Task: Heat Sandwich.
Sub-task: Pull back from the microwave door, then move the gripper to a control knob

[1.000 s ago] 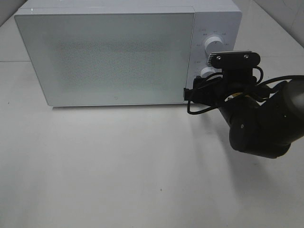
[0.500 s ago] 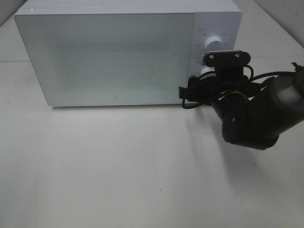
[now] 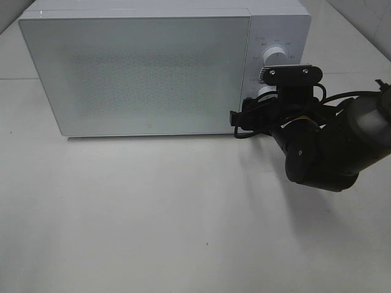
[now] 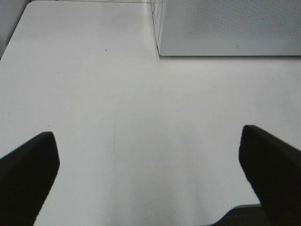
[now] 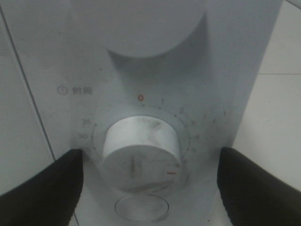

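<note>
Both released: right pincer point(image 5: 150, 160) flanks the microwave's point(image 3: 146, 73) timer knob point(image 5: 141, 148), left pincer point(image 4: 148, 141) hangs over the table point(image 3: 153, 213)

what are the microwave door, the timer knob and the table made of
The door looks like pale, glossy glass, with a fine dotted mesh showing behind it. The timer knob is probably matt white plastic, scuffed with grey marks. The table has a smooth white top with a faint sheen, perhaps laminate or painted board; the look leaves that open.
</note>
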You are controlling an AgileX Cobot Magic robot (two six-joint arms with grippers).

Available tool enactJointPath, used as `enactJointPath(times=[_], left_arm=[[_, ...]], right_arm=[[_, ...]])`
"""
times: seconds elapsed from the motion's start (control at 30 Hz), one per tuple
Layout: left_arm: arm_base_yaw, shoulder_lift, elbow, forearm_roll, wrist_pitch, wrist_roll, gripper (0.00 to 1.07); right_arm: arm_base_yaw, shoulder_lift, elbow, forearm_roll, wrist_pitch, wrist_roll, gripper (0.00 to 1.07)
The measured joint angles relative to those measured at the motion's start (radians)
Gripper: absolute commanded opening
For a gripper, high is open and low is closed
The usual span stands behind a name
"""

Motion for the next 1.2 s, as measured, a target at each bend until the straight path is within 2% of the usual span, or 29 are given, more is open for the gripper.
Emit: enactJointPath(times=[0.53,0.67,0.7,0.73,0.77,0.83,0.87,0.9,1.0,1.2], left_arm=[[0.0,0.0,0.0,0.0,0.0,0.0,0.99],[0.0,0.0,0.0,0.0,0.0,0.0,0.99],[0.0,0.0,0.0,0.0,0.0,0.0,0.99],[0.0,0.0,0.0,0.0,0.0,0.0,0.99],[0.0,0.0,0.0,0.0,0.0,0.0,0.99],[0.0,0.0,0.0,0.0,0.0,0.0,0.99],[0.0,0.0,0.0,0.0,0.0,0.0,0.99],[0.0,0.0,0.0,0.0,0.0,0.0,0.99],[0.0,0.0,0.0,0.0,0.0,0.0,0.99],[0.0,0.0,0.0,-0.001,0.0,0.0,0.99]], right_arm=[[0.008,-0.027,0.014,0.0,-0.016,-0.001,0.72],[0.008,-0.027,0.014,0.0,-0.016,-0.002,0.59],[0.008,-0.027,0.014,0.0,-0.016,-0.002,0.47],[0.008,-0.027,0.014,0.0,-0.016,-0.002,0.47],[0.008,-0.027,0.014,0.0,-0.016,-0.002,0.41],[0.008,-0.027,0.014,-0.011,-0.016,-0.002,0.27],[0.009,-0.027,0.014,-0.011,-0.016,-0.003,0.16],[0.009,-0.027,0.014,-0.011,-0.016,-0.003,0.16],[0.009,-0.027,0.014,-0.011,-0.016,-0.005,0.06],[0.009,-0.027,0.014,-0.011,-0.016,-0.006,0.07]])
